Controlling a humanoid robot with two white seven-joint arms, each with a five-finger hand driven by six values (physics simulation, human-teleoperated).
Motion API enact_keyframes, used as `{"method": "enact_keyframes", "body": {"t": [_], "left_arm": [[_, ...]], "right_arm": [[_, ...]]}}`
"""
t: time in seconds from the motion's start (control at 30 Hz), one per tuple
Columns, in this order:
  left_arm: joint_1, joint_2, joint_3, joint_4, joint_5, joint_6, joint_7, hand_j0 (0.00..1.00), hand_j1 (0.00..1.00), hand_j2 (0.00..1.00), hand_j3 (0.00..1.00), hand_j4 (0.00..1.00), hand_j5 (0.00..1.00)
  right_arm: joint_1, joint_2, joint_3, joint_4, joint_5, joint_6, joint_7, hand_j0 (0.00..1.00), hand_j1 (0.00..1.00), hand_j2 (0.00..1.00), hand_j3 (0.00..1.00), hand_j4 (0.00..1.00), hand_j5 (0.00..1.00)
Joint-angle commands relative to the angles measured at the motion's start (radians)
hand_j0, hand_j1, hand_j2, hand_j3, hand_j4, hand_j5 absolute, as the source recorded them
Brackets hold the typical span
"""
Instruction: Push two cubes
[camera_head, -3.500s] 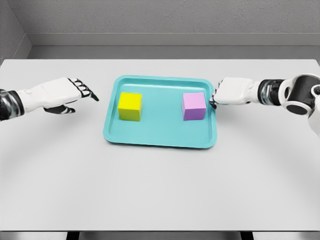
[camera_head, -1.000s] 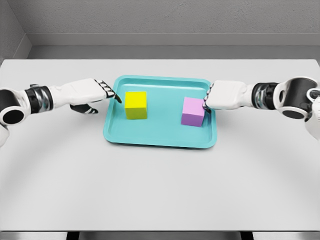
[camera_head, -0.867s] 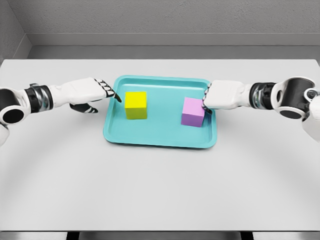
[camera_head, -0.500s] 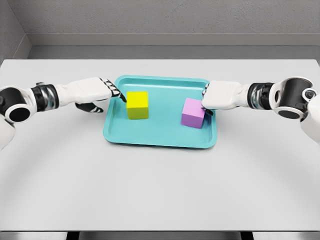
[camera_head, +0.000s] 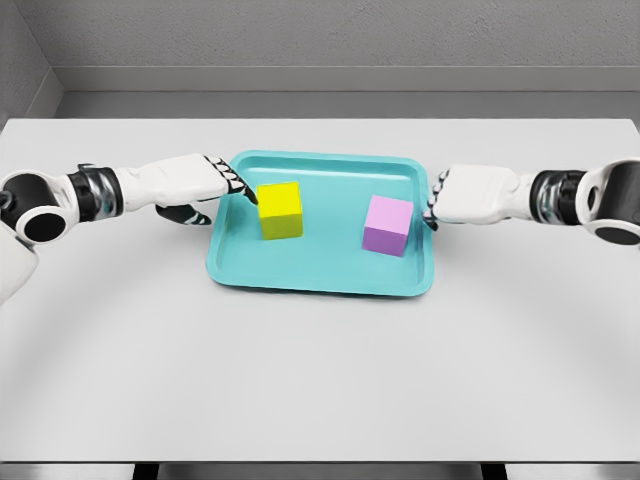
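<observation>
A yellow cube (camera_head: 281, 210) stands left of centre in the teal tray (camera_head: 320, 275), turned slightly. My left hand (camera_head: 232, 184) reaches over the tray's left rim, its extended fingertips touching the cube's left side; the fingers hold nothing. A purple cube (camera_head: 387, 225) stands right of centre in the tray, also slightly turned. My right hand (camera_head: 436, 204) hovers just outside the tray's right rim, apart from the purple cube, fingers curled downward and holding nothing.
The tray lies in the middle of a white table (camera_head: 320, 380). A grey wall runs behind the table's far edge. Both forearms stretch in low over the tabletop from the sides.
The left hand has pushed the yellow cube rightward and turned it a little. The right hand, which nudged the purple cube slightly toward the tray's near side, has drawn back to outside the tray rim.
</observation>
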Motion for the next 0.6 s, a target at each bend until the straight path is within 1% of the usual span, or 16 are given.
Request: {"method": "enact_keyframes", "body": {"t": [0.0,0.03,0.1,0.17,0.23,0.3,0.33,0.4,0.47,0.57], "left_arm": [[0.0,0.008,0.006,0.003,0.008,0.002,0.001,0.79,0.79,0.79,0.79,0.79,0.79],[0.0,0.009,0.009,0.003,0.011,0.002,0.001,0.79,0.79,0.79,0.79,0.79,0.79],[0.0,0.017,0.01,0.007,0.011,0.002,0.001,0.79,0.79,0.79,0.79,0.79,0.79],[0.0,0.017,0.012,0.016,0.012,0.002,0.001,0.79,0.79,0.79,0.79,0.79,0.79],[0.0,0.017,0.01,0.024,0.014,0.002,0.001,0.79,0.79,0.79,0.79,0.79,0.79],[0.0,0.019,0.012,0.035,0.014,0.002,0.001,0.79,0.79,0.79,0.79,0.79,0.79],[0.0,0.022,0.01,0.036,0.012,0.002,0.001,0.79,0.79,0.79,0.79,0.79,0.79],[0.0,0.023,0.009,0.049,0.012,0.002,0.001,0.79,0.79,0.79,0.79,0.79,0.79],[-0.002,0.023,0.007,0.072,0.014,0.002,0.001,0.79,0.79,0.79,0.79,0.79,0.79],[-0.006,0.022,0.004,0.084,0.011,0.002,0.001,0.77,0.77,0.77,0.77,0.77,0.77]], "right_arm": [[0.0,-0.024,-0.004,-0.007,-0.037,0.002,-0.008,0.58,0.58,0.58,0.58,0.58,0.58],[0.003,-0.03,-0.005,-0.026,-0.037,0.002,-0.023,0.58,0.58,0.58,0.58,0.58,0.58],[0.026,-0.058,-0.036,-0.061,-0.037,0.002,-0.092,0.58,0.58,0.58,0.58,0.58,0.58],[0.04,-0.061,-0.054,-0.063,-0.037,0.002,-0.123,0.57,0.57,0.57,0.57,0.57,0.57],[0.044,-0.076,-0.055,-0.063,-0.039,0.002,-0.171,0.56,0.56,0.56,0.56,0.56,0.56],[0.052,-0.087,-0.055,-0.064,-0.039,0.002,-0.186,0.55,0.55,0.55,0.55,0.55,0.55],[0.061,-0.094,-0.055,-0.078,-0.045,0.002,-0.185,0.54,0.54,0.54,0.54,0.54,0.54],[0.089,-0.139,-0.056,-0.138,-0.049,0.002,-0.188,0.54,0.54,0.54,0.54,0.54,0.54],[0.097,-0.151,-0.056,-0.141,-0.057,0.002,-0.208,0.54,0.54,0.54,0.54,0.54,0.54],[0.1,-0.145,-0.055,-0.138,-0.057,0.002,-0.221,0.54,0.54,0.54,0.54,0.54,0.54]]}}
